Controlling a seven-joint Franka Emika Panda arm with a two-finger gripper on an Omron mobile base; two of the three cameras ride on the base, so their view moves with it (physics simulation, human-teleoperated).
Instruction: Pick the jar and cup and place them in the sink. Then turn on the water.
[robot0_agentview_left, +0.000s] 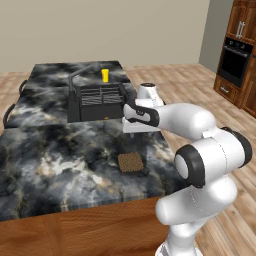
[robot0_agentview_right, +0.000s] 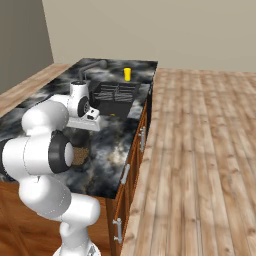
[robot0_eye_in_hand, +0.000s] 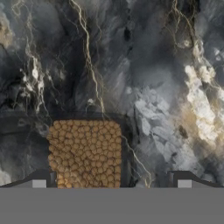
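Gripper (robot0_eye_in_hand: 111, 181), jaws wide and empty, above the jar (robot0_eye_in_hand: 85, 153) near the counter's (robot0_agentview_left: 50, 165) front edge; jar apparently offset toward one fingertip.

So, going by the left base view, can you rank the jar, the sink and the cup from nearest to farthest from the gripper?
The open gripper looks down at the counter from above the jar.
1. jar: brown and speckled, on the near counter, under the hand.
2. sink: black basin with wire rack, farther back.
3. cup: yellow, on the counter beyond the sink.
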